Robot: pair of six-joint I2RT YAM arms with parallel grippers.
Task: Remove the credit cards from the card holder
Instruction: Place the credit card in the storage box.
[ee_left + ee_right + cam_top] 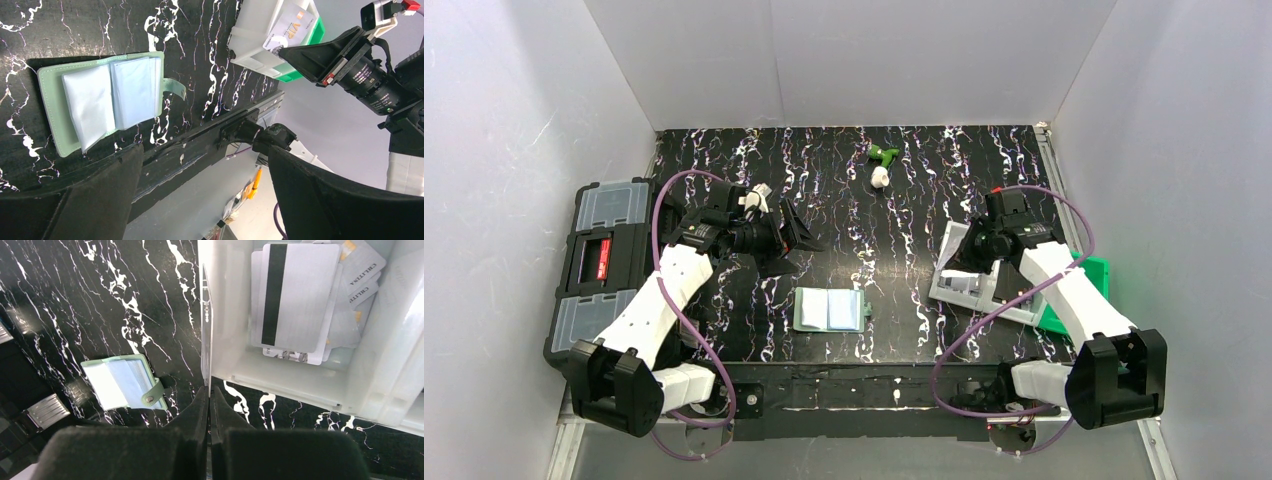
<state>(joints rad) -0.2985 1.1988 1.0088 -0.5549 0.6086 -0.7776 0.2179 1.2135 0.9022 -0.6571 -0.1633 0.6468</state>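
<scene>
I judge that I am in the middle of a delivery step. The right end effector [207, 390] is pressed together on one card [205, 325] and holds it right over the wall of the white tray [280, 385], on the side that faces the holder. Inside the tray a heap of cards [295, 295] lies flat. The held card stands on its edge, so the right wrist view shows little but its thin side. Its long axis seems to continue the line of the fingers, running along that tray wall.

The next move, I think, calls for a small shift toward the inside of the tray and then an opening of the fingers, so that the card does not fall on the counter [904, 190].

The card holder [829, 310] lies open and flat on the counter, well apart from the tray on its left. Its long axis points at the tray, with the snap tab [152, 394] on the tray side (whether its sleeves hold more cards I cannot tell). The left end effector [796, 235] hangs with fingers wide apart and empty, farther left of the tray than the holder.
</scene>
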